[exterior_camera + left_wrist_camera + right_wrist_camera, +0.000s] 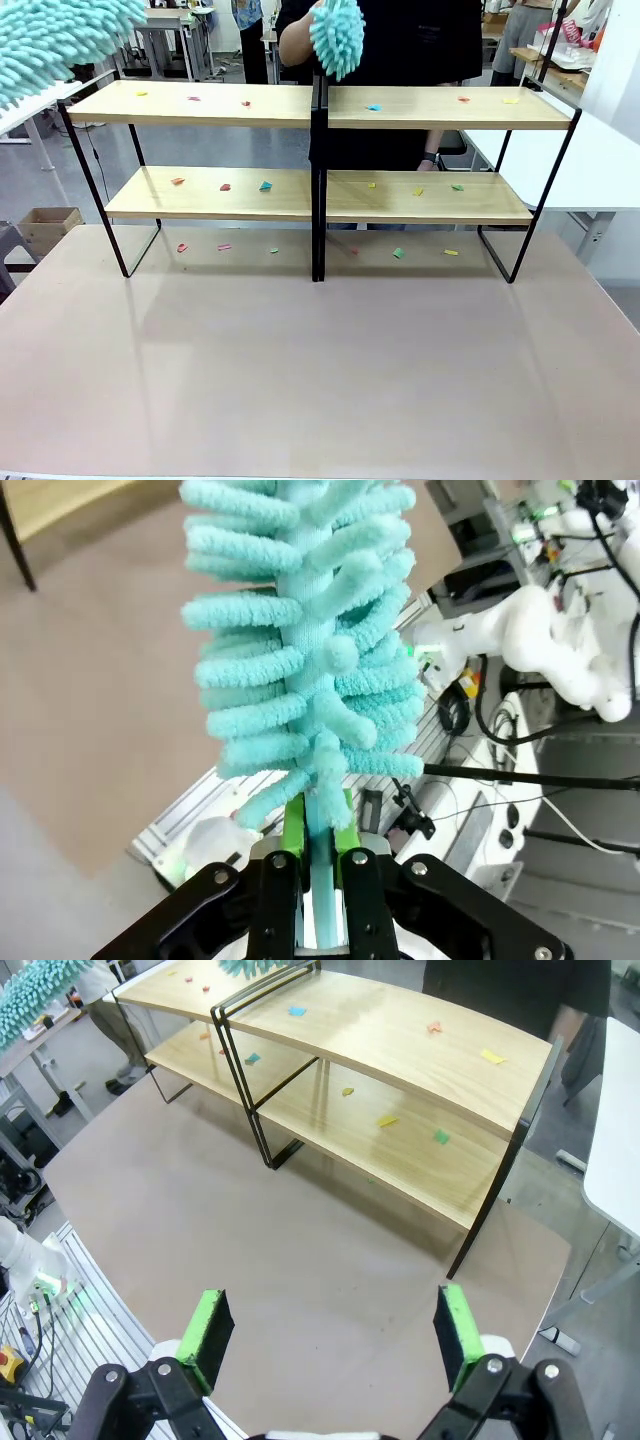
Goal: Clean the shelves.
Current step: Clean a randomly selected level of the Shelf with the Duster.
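The shelves (420,112) stand across the far half of the table, two tiers of light-wood boards on a black frame. Small coloured paper scraps (265,186) lie on the boards and on the tabletop beneath. My left gripper (318,830) is shut on the handle of a fluffy teal duster (300,630), whose head shows at the upper left (45,40), above the left end of the shelves. A person behind the shelves holds a second teal duster (337,35) over the top boards' middle. My right gripper (333,1330) hangs open and empty above the table, short of the shelves (400,1050).
The beige tabletop (320,370) in front of the shelves is bare. A cardboard box (45,225) sits on the floor at the left. A white table (600,160) stands to the right of the shelves.
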You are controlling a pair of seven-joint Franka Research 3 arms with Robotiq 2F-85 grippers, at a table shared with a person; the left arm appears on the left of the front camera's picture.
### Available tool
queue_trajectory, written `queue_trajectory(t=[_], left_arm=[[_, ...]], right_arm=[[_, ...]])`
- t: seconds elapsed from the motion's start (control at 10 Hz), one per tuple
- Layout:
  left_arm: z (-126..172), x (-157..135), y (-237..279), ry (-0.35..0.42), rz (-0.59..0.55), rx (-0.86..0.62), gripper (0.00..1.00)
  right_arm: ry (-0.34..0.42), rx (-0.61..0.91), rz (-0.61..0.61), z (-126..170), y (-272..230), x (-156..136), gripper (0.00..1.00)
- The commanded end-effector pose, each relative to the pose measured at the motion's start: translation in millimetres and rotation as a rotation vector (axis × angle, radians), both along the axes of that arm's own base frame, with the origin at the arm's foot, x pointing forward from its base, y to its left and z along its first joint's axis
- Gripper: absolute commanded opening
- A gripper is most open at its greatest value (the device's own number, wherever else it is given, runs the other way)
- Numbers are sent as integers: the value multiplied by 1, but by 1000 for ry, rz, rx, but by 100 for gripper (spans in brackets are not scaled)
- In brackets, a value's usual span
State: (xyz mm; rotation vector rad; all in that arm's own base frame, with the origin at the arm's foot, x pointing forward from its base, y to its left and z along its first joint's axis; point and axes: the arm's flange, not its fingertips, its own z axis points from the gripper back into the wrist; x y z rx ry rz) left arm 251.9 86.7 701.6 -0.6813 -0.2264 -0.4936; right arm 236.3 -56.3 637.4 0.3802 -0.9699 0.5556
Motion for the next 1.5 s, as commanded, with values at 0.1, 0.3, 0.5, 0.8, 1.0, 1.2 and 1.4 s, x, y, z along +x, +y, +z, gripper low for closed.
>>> queue_trajectory(t=[0.1, 0.3, 0.5, 0.8, 1.0, 1.2, 1.4], left_arm=[[-29, -69, 78, 47, 65, -28, 12], [-46, -103, 106, 84, 171, -14, 12], [-58, -121, 125, 103, 258, -55, 12], [-54, -105, 116, 88, 228, -34, 12], [-27, -66, 75, 48, 177, 52, 12], [1, -21, 18, 47, 163, 141, 12], [14, 31, -48, 43, 135, 248, 12]], right_arm=[[-10, -3, 9, -1, -1, 1, 100], [-10, -3, 9, -1, -1, 1, 100], [-10, -3, 9, -1, -1, 1, 100], [-10, -3, 9, -1, -1, 1, 100], [-10, -3, 9, -1, -1, 1, 100], [-10, -3, 9, -1, -1, 1, 100], [-10, -3, 9, -1, -1, 1, 100]])
